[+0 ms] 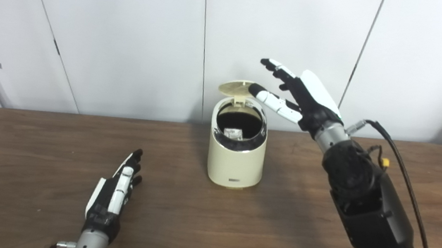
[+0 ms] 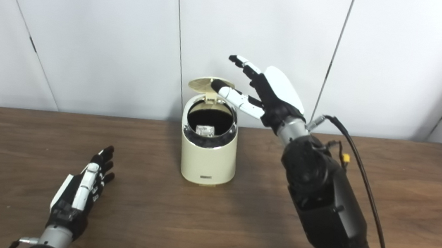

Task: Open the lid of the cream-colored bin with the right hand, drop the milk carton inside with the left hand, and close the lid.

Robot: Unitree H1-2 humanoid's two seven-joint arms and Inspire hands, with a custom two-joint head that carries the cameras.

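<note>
The cream-colored bin (image 1: 235, 159) stands on the wooden table (image 1: 35, 148), a little behind its middle. Its round lid (image 1: 236, 88) is tipped up at the back, so the dark inside shows. A small printed carton (image 1: 233, 133) lies inside, mostly hidden by the rim. My right hand (image 1: 297, 95) is open, raised above and to the right of the bin, with its thumb tip next to the raised lid. My left hand (image 1: 115, 195) is open and empty, held a little above the table at the front left.
White wall panels (image 1: 132, 26) stand right behind the table's back edge. A black cable (image 1: 400, 161) runs along my right forearm.
</note>
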